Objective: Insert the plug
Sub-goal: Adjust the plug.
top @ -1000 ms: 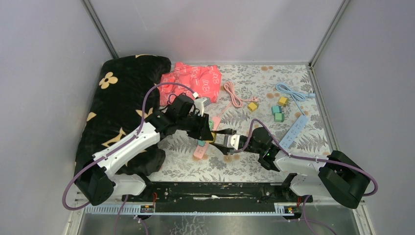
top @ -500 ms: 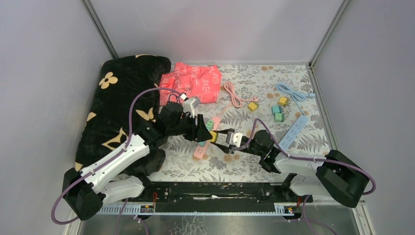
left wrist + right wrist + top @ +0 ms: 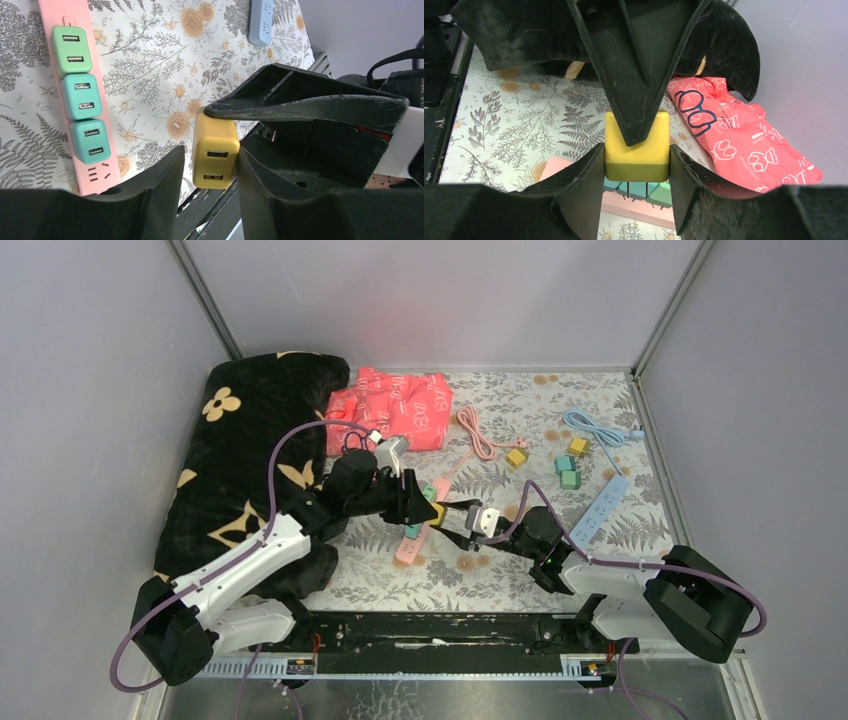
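A yellow plug [image 3: 637, 150] with two prongs pointing down hangs above the pink power strip [image 3: 50, 15], where three green and teal chargers [image 3: 81, 95] sit plugged in. My right gripper [image 3: 636, 149] is shut on the plug, both fingers pressed flat on its sides. My left gripper [image 3: 210, 151] stands open around the same plug [image 3: 215, 155]. Its right finger touches the plug and a gap shows on the left side. In the top view both grippers meet at the plug [image 3: 438, 515], at the right edge of the middle of the strip [image 3: 408, 550].
A black flowered blanket [image 3: 240, 440] fills the left side and a red paw-print bag [image 3: 395, 405] lies behind the strip. A blue power strip [image 3: 600, 508], pink cable [image 3: 477, 432], blue cable [image 3: 600, 430] and small coloured cubes [image 3: 570, 465] lie to the right.
The left arm has swung its elbow to the left and its jaws have loosened around the plug. The right gripper has kept its hold and barely moved.
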Controlling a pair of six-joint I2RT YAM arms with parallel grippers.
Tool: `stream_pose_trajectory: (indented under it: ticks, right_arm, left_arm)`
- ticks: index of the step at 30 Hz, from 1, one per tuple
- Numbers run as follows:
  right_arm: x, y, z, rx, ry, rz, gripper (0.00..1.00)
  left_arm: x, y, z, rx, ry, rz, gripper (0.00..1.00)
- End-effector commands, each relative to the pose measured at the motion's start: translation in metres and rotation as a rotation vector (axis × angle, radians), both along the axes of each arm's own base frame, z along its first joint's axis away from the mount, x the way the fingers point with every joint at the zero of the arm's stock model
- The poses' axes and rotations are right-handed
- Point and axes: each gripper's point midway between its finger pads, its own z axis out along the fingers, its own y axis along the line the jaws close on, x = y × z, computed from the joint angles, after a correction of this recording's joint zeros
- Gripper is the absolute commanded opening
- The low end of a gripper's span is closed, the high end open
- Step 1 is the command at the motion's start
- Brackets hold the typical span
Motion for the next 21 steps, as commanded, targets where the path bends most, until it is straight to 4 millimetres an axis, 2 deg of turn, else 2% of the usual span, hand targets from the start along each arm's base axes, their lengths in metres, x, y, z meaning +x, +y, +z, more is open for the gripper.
stream_pose_trajectory:
  ticks: [1,6,10,13,17,21]
  right_arm:
    - [0.005,-0.001,0.022,0.080,-0.049,-0.026,0.19]
    - [0.006,-0.001,0.022,0.095,-0.031,-0.033,0.19]
    - [0.007,0.001,0.024,0.125,0.007,-0.037,0.23]
    - [0.007,0.001,0.026,0.161,0.063,-0.040,0.36]
    - [0.006,0.004,0.026,0.209,0.194,-0.035,0.60]
    - [0.007,0.004,0.026,0.245,0.331,-0.054,0.74]
  left_arm:
    - [0.007,-0.009,0.009,-0.065,-0.028,0.003,0.42]
    - [0.006,-0.009,0.010,-0.071,-0.025,-0.001,0.17]
    - [0.004,-0.005,0.009,-0.041,-0.026,-0.002,0.06]
    - [0.005,0.004,0.007,0.010,-0.038,0.016,0.02]
    - [0.006,0.020,0.011,0.090,-0.069,0.047,0.00]
    - [0.005,0.034,0.011,0.173,-0.081,0.063,0.00]
